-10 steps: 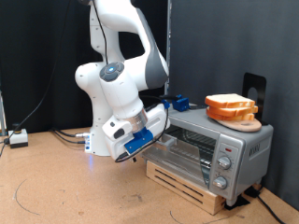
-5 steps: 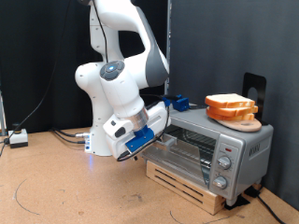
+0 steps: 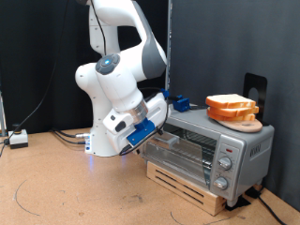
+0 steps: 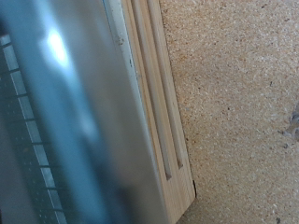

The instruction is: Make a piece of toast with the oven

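Note:
The silver-grey oven point(image 3: 234, 141) stands on a wooden crate point(image 3: 183, 185) at the exterior view's right, and its glass door point(image 3: 187, 147) is partly open. A thick pile of bread slices point(image 3: 232, 105) lies on a wooden board on top of it. No single piece of toast shows apart from that pile. My gripper point(image 3: 157, 129) is at the door's upper corner on the exterior view's left, and its fingertips are hidden there. The wrist view shows no fingers, only the blurred oven front point(image 4: 56, 112) very close, the crate point(image 4: 159, 103) below it and the chipboard table.
The oven's two knobs point(image 3: 223, 165) are on its right panel. A black stand point(image 3: 254, 87) rises behind the oven. The chipboard table point(image 3: 75, 192) stretches to the exterior view's left and bottom. Cables and a small box point(image 3: 17, 139) lie at the far left.
The hand has risen and swung closer to the oven's upper front corner. The oven and the bread pile have not moved.

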Controlling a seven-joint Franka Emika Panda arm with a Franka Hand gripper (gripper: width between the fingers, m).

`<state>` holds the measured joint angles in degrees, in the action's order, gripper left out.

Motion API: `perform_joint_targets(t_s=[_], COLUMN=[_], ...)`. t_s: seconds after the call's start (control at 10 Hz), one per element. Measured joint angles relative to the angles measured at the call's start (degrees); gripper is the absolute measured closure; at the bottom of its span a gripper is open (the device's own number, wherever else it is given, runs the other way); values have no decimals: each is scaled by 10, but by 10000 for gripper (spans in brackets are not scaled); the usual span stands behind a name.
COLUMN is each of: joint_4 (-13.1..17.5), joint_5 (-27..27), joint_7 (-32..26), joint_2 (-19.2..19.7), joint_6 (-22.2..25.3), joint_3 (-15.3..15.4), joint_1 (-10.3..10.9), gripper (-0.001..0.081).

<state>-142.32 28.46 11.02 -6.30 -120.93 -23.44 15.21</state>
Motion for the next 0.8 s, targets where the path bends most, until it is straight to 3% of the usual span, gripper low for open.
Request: perform_joint_targets(t_s=[0.4,0.8], joint_4=[-6,-14], joint_5=[-46,-54], joint_7=[46,48], joint_2=[8,54], joint_6=[-26,-86], joint_3=[0,-1], joint_1=[-4,-10], gripper=[-3,-3])
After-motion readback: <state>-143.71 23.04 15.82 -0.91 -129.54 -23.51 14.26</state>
